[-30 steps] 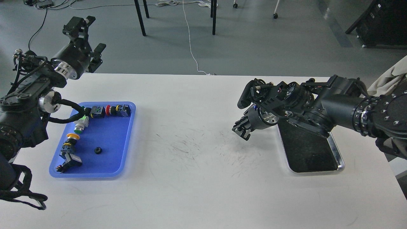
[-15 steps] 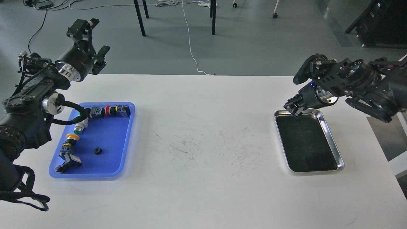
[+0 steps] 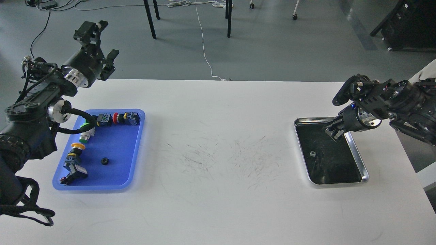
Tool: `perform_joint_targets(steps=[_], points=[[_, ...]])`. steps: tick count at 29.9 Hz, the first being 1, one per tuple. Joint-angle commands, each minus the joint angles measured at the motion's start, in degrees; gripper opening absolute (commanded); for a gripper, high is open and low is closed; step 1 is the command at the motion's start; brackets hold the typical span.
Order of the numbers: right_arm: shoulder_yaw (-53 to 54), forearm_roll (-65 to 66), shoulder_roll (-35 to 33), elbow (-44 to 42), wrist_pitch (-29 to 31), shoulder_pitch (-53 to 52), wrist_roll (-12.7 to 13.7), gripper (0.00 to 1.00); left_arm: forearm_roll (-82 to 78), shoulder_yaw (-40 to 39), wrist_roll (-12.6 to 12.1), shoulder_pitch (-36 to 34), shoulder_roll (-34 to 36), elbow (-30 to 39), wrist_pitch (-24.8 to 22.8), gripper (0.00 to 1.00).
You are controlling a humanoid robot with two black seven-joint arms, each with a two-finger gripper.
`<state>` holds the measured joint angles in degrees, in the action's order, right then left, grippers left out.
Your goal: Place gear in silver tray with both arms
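Silver tray [image 3: 356,153] is seen near the table's right edge, with the right gripper [image 3: 334,131] held over its far part; those fingers are closed, and a small pale speck on the tray's dark bottom cannot be identified. A small black ring is seen in the blue tray [image 3: 117,170] near the left edge, but the pickup is judged done, with a small dark part held in the right gripper. The left gripper [image 3: 98,46] is held spread apart and empty above the far left corner, and letting the part go from the right gripper into the silver tray is called for next.
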<state>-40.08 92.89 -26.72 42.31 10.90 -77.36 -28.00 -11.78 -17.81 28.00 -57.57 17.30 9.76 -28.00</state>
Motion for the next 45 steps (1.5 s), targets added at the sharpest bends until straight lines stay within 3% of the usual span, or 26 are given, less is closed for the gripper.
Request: perform_joint_targets(steps=[1,6,9,16,20,33,45], points=[[0.00,0.01,0.18,-0.03,0.00,0.28,0.00,0.01,0.00,0.05,0.00,0.00,0.10,-0.01,0.00,0.98],[0.09,0.01,0.18,-0.03,0.00,0.46,0.00,0.11,0.00,0.05,0.00,0.00,0.10,-0.01,0.00,0.98],[0.09,-0.08,0.18,0.06,-0.09,0.37,0.00,0.38,0.00,0.05,0.00,0.00,0.10,-0.01,0.00,0.98],[0.53,-0.34,0.27,0.23,-0.09,0.11,0.00,0.56,0.00,0.14,0.00,0.00,0.28,-0.01,0.00,0.98],[1.49,-1.39,0.53,-0.99,0.00,-0.33,0.00,0.60,0.00,0.14,0.00,0.00,0.28,-0.01,0.00,0.98],[20.20,-20.45,0.62,-7.58,0.70,-0.69,0.00,0.81,-0.09,0.23,0.00,0.18,0.98,-0.01,0.00,0.98],[29.61,-51.90,0.53,-17.60,-1.32,4.67,0.00,0.82,1.49,-0.04,0.00,0.09,2.65,-0.01,0.00,0.98]])
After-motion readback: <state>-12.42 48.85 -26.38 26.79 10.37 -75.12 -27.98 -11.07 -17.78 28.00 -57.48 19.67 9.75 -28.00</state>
